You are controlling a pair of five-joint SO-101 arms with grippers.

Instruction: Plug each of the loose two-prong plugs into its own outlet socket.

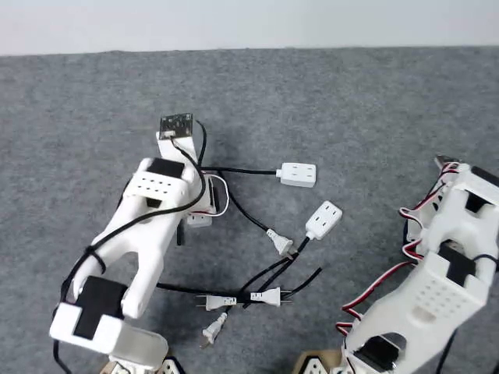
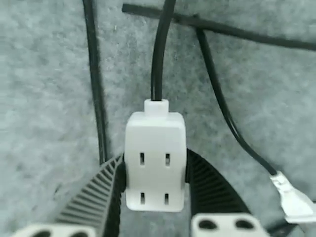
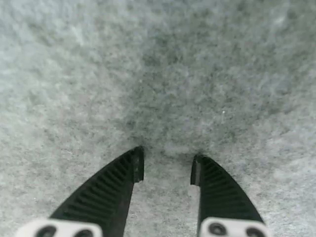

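Grey felt tabletop, white outlet socket tight inside left pincer

The left wrist view's edge cuts off a white plug.

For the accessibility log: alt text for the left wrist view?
The left gripper holds a white outlet socket by its sides on grey felt, its black cord running away. A second cable ends in a white plug nearby.
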